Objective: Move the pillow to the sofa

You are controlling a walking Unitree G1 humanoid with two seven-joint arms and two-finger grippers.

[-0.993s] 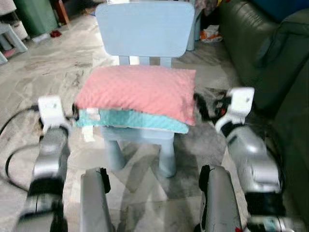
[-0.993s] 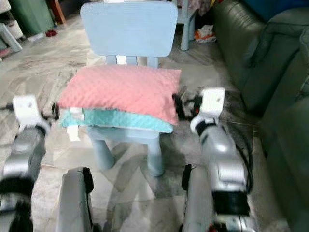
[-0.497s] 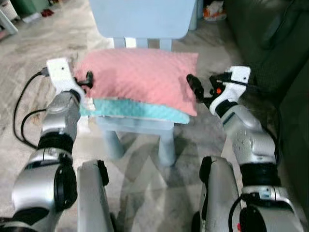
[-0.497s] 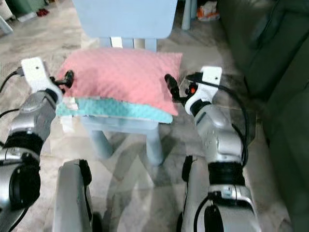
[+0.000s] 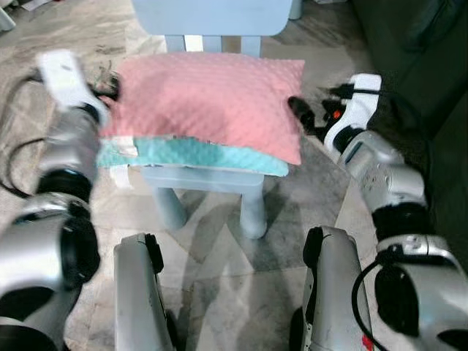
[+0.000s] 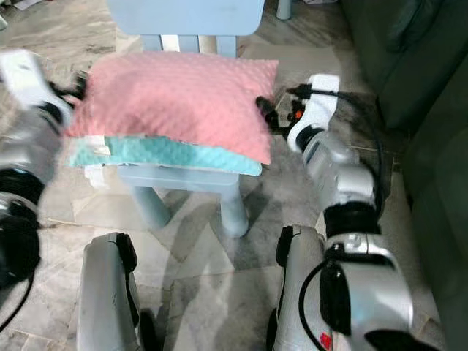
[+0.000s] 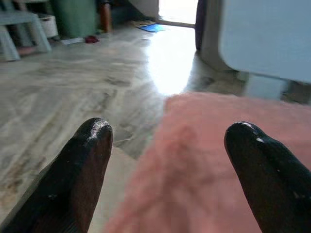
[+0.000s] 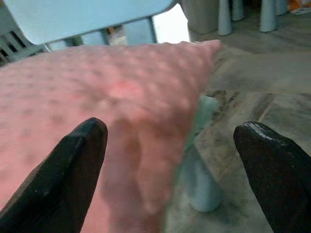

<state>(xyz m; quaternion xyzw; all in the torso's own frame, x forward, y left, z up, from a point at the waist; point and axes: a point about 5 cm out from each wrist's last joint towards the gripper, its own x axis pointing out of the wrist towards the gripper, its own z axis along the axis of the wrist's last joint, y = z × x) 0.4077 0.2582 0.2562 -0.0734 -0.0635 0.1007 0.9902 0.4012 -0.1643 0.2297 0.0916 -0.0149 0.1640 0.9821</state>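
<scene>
A pink pillow (image 5: 208, 102) with a teal underside (image 5: 190, 153) lies across the seat of a small light-blue chair (image 5: 208, 14). My left gripper (image 5: 110, 86) is at the pillow's left end, blurred by motion. In the left wrist view its fingers (image 7: 87, 160) stand open, with the pink edge between them. My right gripper (image 5: 300, 113) is at the pillow's right end. It is open too, and the right wrist view has the pillow (image 8: 97, 97) between its fingers (image 8: 73, 165). The dark green sofa (image 6: 409, 58) stands to the right.
The chair stands on a grey marbled floor (image 5: 66, 22). My two silver knees (image 5: 139, 292) are just in front of the chair legs (image 5: 252, 212). A black cable (image 5: 14, 175) trails from the left arm. The sofa's side is close to my right arm.
The view has tipped down and closer to the chair. Both arms have reached farther forward along the pillow's ends, and the left one is still moving.
</scene>
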